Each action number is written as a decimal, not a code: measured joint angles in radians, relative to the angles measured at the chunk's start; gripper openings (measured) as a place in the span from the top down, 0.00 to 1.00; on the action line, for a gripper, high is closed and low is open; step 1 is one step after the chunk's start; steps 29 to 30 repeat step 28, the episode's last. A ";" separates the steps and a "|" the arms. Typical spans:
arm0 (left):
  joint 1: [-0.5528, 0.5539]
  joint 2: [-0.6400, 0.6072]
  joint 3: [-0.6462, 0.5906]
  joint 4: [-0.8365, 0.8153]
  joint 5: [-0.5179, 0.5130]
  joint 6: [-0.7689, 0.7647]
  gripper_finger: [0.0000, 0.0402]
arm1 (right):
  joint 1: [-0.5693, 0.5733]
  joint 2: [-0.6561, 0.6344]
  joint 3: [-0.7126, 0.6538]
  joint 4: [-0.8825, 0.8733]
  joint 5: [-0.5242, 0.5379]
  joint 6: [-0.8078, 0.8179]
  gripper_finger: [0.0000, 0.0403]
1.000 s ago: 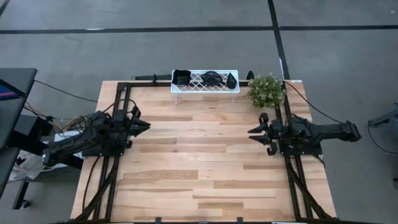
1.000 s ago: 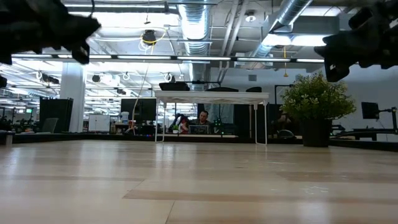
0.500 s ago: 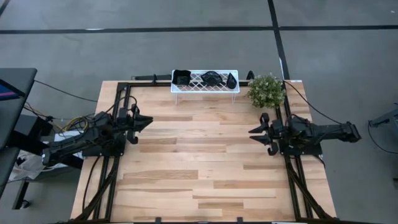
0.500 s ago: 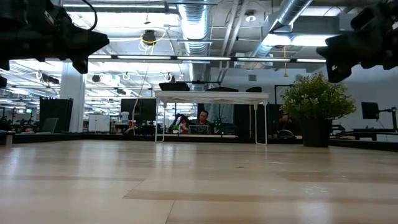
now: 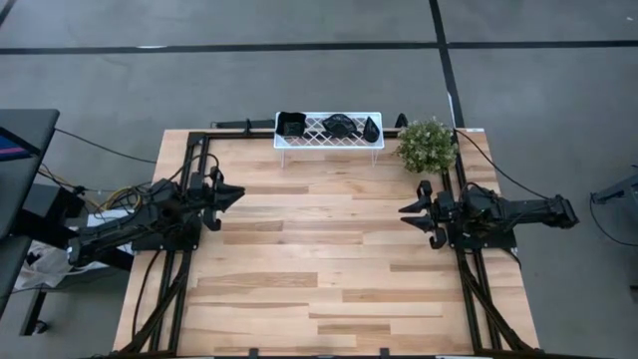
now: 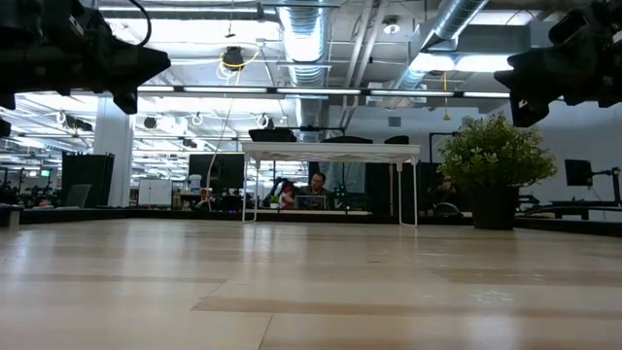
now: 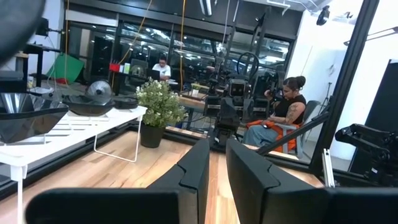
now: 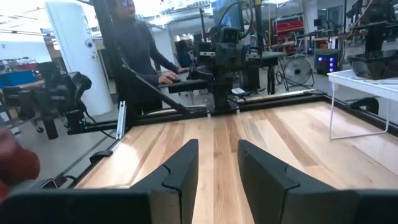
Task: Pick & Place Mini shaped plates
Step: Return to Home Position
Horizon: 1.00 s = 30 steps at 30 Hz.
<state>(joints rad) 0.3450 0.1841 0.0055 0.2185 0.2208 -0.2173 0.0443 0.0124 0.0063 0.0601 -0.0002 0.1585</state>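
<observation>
Mini shaped plates [image 5: 339, 124] sit on the twelve-o'clock rack [image 5: 311, 141]; left gripper [image 5: 237, 192] at nine, right gripper [image 5: 403, 212] at three, both narrowly parted.

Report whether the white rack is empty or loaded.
Loaded: the high view shows black mini plates sitting in three spots on top of the white rack.

light wood plank table [image 5: 329, 269], white lattice rack [image 5: 328, 131] parked at the far edge, black mini plates [image 5: 342, 125] sitting on top of it, green potted plant [image 5: 427, 145] just beside the rack, black rail frame [image 5: 239, 133] round the edges
</observation>
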 joint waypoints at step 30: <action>0.000 0.000 0.000 0.022 0.000 0.000 0.86 | 0.000 0.000 -0.001 0.000 0.000 0.000 0.73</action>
